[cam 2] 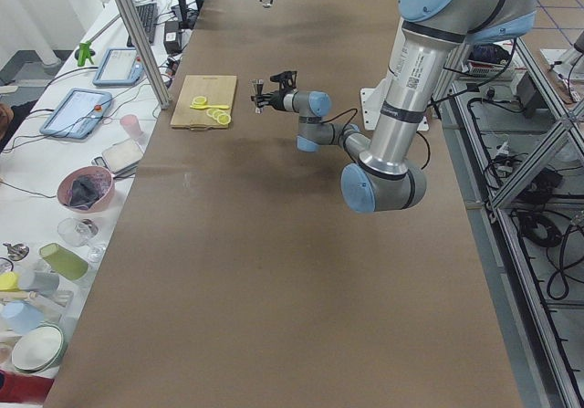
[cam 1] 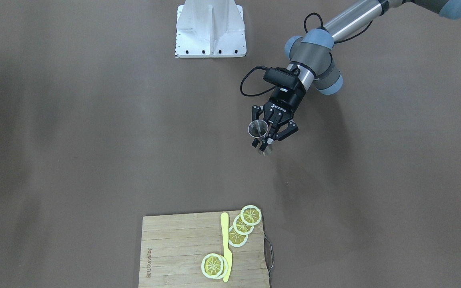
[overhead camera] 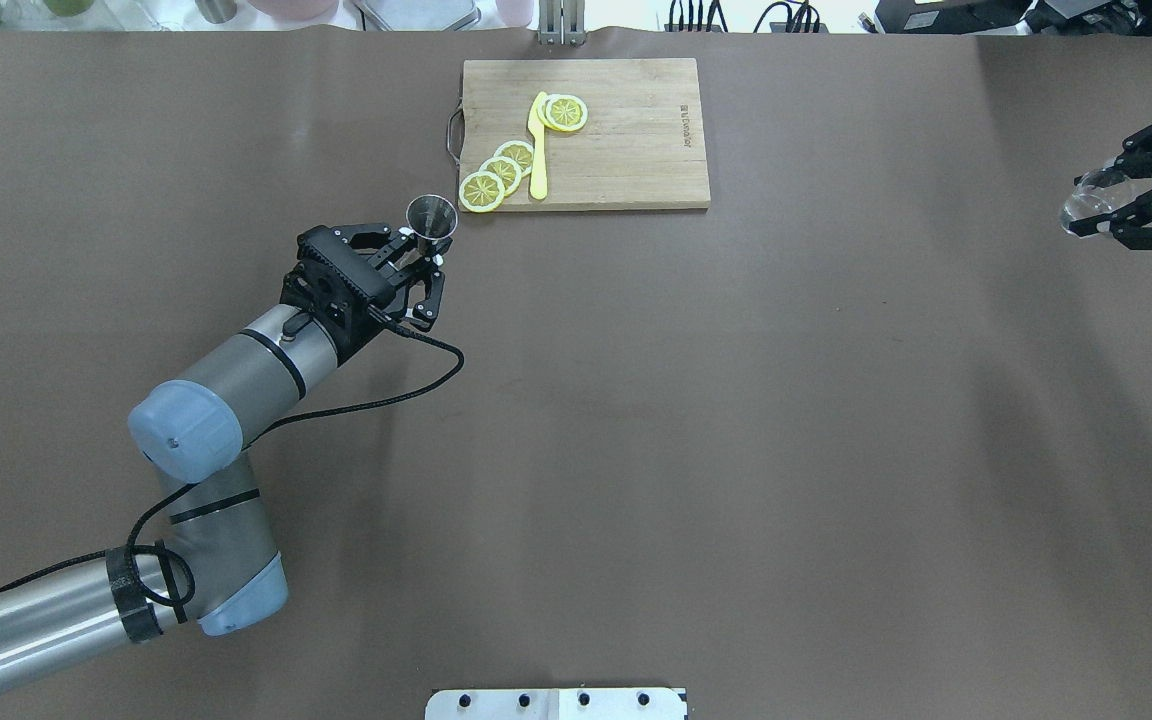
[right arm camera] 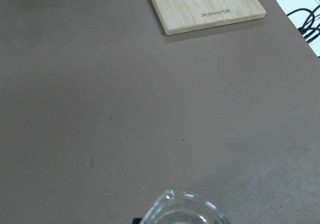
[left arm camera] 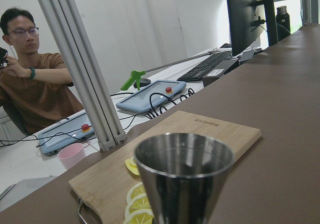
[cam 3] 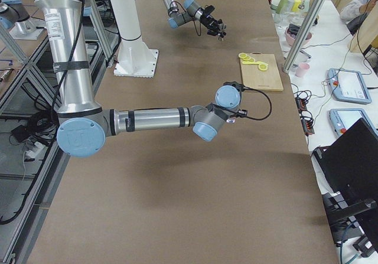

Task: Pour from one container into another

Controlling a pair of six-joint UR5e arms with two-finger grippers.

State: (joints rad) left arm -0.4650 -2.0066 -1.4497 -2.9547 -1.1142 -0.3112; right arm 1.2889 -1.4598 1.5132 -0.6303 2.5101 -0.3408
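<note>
Two arms are working well apart over the brown desk [overhead camera: 636, 450]. The left gripper [overhead camera: 423, 250] is clamping its fingers on the steel jigger [overhead camera: 432, 218], holding it upright with its mouth up, just beside the cutting board [overhead camera: 626, 140] corner where lemon slices [overhead camera: 501, 175] are lying. The right gripper [overhead camera: 1101, 203] is squeezing the clear glass tumbler [overhead camera: 1081, 205] far off at the desk's right side.
</note>
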